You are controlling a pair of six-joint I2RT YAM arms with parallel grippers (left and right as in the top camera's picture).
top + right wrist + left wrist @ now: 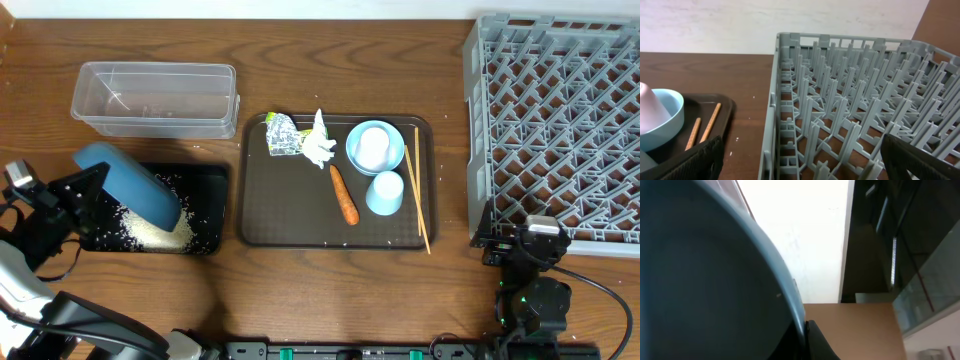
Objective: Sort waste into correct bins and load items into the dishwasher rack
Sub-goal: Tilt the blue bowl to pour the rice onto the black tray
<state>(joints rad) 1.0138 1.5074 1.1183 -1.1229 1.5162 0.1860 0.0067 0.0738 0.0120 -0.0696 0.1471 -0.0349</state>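
Dark blue and steeply tilted, the plate (128,185) hangs over the black tray (212,180), its lower edge down by the heap of rice (160,232) lying there, and the left gripper (92,183) is clamped tight on its upper rim. The right gripper (522,232) waits by the near corner of the rack (560,120) with its fingers spread wide and nothing between them. What worries me is that narrow pinch on a big, slanted plate: I reckon it could twist or slide out on the way across to the rack, and any grains clinging to it would drop on the table or the brown tray (290,210). The heap also lies close to the black tray's near edge, so a nudge from the plate could push rice over. Counting up: one plate, one bowl (352,150) with a pale rounded thing in it that I cannot name, one cup (385,193), two chopsticks (421,190), one carrot (344,195), one wrapper (281,135), one wad of tissue (320,143), one clear tub (158,68), one black tray, one rack
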